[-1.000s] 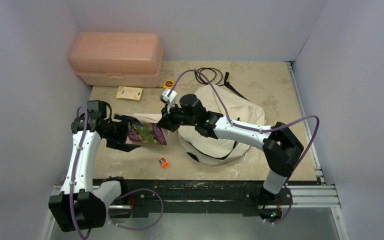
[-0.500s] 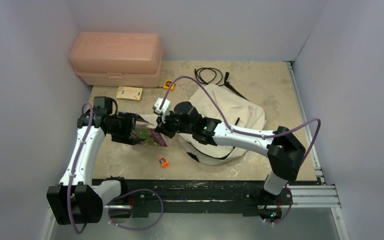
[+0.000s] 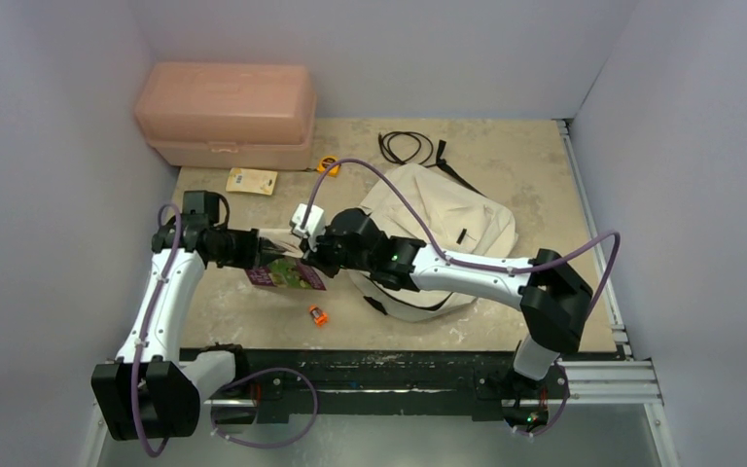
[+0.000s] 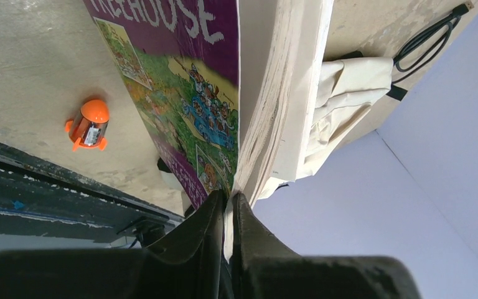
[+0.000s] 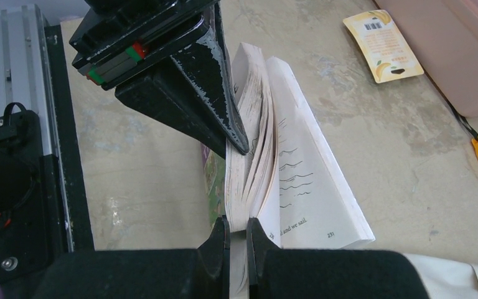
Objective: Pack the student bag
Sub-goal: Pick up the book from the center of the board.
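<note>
Top external view: the paperback book [image 3: 287,275] is held at centre-left of the table [image 3: 545,175], pinched from both sides. The left gripper [image 3: 270,249] has its jaws nearly together on the edge of the purple cover. The right gripper [image 3: 309,255] is clamped on a few pages, and the rest fan loose. The student bag [image 3: 447,219] lies slumped at 3 o'clock of the book, partly under the right arm; whether it is unzipped I cannot tell.

Bare tabletop runs at 9 o'clock toward the left wall and at 6 o'clock to the black front rail, broken only by an orange rocket-shaped toy [image 3: 318,314] at 5 o'clock. A closed pink plastic box [image 3: 226,112] fills the 11 o'clock corner, its contents hidden. A yellow card [image 3: 252,181] and a yellow tape measure [image 3: 327,164] lie in front of it. A black cable [image 3: 409,148] lies at 12 o'clock of the bag.
</note>
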`<state>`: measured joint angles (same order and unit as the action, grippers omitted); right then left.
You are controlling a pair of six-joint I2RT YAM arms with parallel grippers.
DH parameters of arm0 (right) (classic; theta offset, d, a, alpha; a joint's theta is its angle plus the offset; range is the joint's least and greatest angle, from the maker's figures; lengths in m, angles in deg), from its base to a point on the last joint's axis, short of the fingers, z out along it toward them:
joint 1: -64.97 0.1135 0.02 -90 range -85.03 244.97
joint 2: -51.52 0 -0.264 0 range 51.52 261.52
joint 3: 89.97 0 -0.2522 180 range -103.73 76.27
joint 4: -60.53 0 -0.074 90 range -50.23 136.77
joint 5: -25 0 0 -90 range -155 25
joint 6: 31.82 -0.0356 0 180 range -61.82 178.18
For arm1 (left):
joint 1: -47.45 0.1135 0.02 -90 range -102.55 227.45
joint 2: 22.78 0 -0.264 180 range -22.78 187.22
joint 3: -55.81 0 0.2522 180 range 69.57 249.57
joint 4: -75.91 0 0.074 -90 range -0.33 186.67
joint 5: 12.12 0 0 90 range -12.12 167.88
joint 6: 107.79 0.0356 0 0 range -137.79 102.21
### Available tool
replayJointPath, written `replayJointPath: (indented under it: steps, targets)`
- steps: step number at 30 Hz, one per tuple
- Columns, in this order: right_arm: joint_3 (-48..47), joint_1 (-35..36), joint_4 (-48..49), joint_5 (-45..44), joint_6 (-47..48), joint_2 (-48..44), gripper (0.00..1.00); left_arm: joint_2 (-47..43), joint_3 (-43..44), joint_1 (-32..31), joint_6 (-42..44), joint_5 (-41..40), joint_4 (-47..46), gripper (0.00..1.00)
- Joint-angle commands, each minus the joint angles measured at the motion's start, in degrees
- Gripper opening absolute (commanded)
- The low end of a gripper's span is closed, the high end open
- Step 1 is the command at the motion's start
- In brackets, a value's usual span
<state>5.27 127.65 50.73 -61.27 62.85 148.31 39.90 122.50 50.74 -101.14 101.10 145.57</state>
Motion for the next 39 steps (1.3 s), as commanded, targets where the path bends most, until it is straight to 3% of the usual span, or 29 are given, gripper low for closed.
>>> replayJointPath:
  steps: [1,6,10,14,18,27,33,39]
  targets:
    - [-1.7,0.8,3.2,-2.9,1.4,-2.9,0.0,-0.8,-2.2,-0.3,0.0,-0.7,-0.2,0.0]
    - [-1.2,0.8,3.1,-5.4,-2.1,-2.4,0.02,-0.6,-2.6,-0.3,0.4,0.9,-1.0,0.0]
    - [-0.8,0.7,2.7,-6.8,-10.0,-2.5,0.38,-2.6,-3.0,-0.2,0.2,0.9,-2.0,0.0]
    - [-2.8,0.3,-3.0,-9.2,-24.7,-3.3,0.75,-4.1,-3.1,-0.2,-0.2,-0.1,-1.8,0.0]
    - [-1.4,-0.1,-6.9,-6.1,-36.4,-6.3,0.97,-3.8,-2.9,-0.1,0.0,-0.2,-1.1,0.0]
    - [16.1,-1.2,7.3,-0.2,-52.4,-15.8,0.99,-4.5,-0.4,-0.1,0.0,0.4,0.9,0.0]
    - [20.4,-1.2,14.2,4.3,-60.6,-13.1,0.99,-5.8,3.8,-0.1,-0.2,0.4,3.6,0.0]
    - [22.8,-1.2,18.0,3.8,-62.7,-8.9,0.99,-5.0,5.0,-0.1,-0.1,1.0,4.5,0.0]
